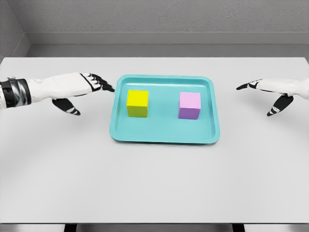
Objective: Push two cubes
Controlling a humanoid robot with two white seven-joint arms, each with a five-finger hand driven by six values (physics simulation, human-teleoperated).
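The right arm is cut off by the picture's right edge, so only the wrist and the right robot hand [264, 93] show; the left arm runs out of the left edge past a dark, banded cuff. At the near edge, dark stubs under the tabletop [154, 183] are too clipped to make out.

The left robot hand [86, 89] is flat and spread, its black-tipped fingers stretched right with the tips just beside the tray's left rim — whether they touch it cannot be told — and the thumb hanging down toward the near side. It holds nothing. The right robot hand is likewise spread and empty, fingers pointing left, thumb dropped low, well apart from the tray's right rim.

The tray [166, 135] is a shallow teal rectangle with rounded corners and a raised, smooth lip, lying near the middle of the pale matte tabletop. Inside it stand two sharp-edged cubes, apart from each other: the yellow cube [137, 103] in the left half, the pink cube [189, 105] in the right half, its near face a deeper purple. Both have plain, matte faces. A grey, grainy wall stands behind.
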